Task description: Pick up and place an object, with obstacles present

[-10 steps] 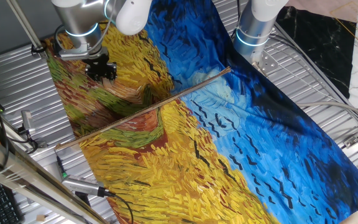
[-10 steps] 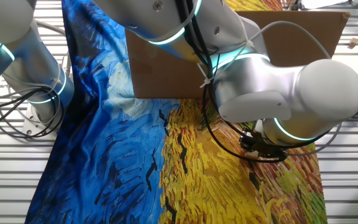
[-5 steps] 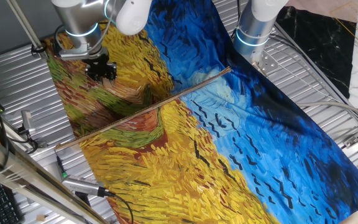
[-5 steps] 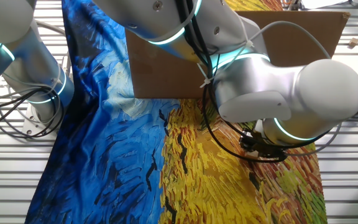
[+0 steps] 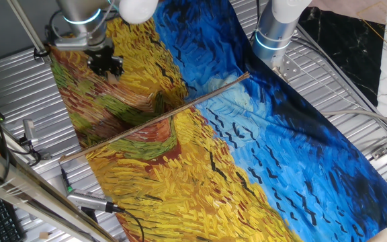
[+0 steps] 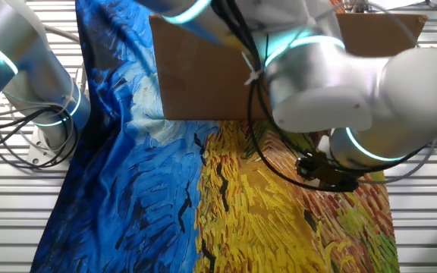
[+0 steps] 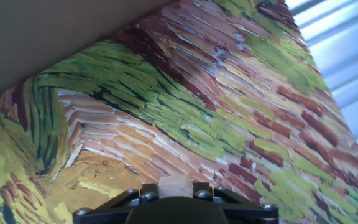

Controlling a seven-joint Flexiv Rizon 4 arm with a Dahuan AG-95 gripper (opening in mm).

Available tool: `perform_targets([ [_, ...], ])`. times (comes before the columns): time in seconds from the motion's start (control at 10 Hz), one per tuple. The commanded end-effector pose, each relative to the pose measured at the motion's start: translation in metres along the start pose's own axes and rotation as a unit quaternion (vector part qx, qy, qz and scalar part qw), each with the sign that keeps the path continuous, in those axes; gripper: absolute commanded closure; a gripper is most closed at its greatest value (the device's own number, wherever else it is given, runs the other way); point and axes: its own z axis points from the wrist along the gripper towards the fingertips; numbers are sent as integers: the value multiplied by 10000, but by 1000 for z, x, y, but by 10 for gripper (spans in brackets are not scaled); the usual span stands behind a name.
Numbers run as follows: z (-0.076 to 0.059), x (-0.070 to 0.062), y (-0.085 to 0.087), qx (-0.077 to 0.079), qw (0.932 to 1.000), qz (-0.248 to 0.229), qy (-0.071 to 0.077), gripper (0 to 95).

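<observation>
The hand (image 7: 176, 198) is closed on the tiny wooden cube (image 7: 175, 185), whose pale top peeks out between the fingertips in the hand view. The hand hangs just above the painted cloth (image 7: 229, 124). The cube looks light, stiff and smooth-sided, so a pinch on two flat opposite faces should suit it; being so small, it could twist or slip out if the grip eases. In one fixed view the hand (image 5: 105, 64) sits near a far corner of the cloth. The upright cardboard panel stands diagonally across the cloth, well apart from the hand; any route to the nearer side must clear it. The ribbed metal bench (image 5: 19, 87) shows beyond the cloth's edge.
</observation>
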Motion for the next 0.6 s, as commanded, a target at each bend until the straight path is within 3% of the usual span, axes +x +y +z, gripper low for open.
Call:
perform_targets([
  [0.1, -16, 5, -4, -110, 9999, -37, -10, 950],
  [0.3, -34, 11, -12, -164, 9999, -43, -23, 950],
  [0.6, -50, 18, -9, -157, 9998, -107, 6, 950],
])
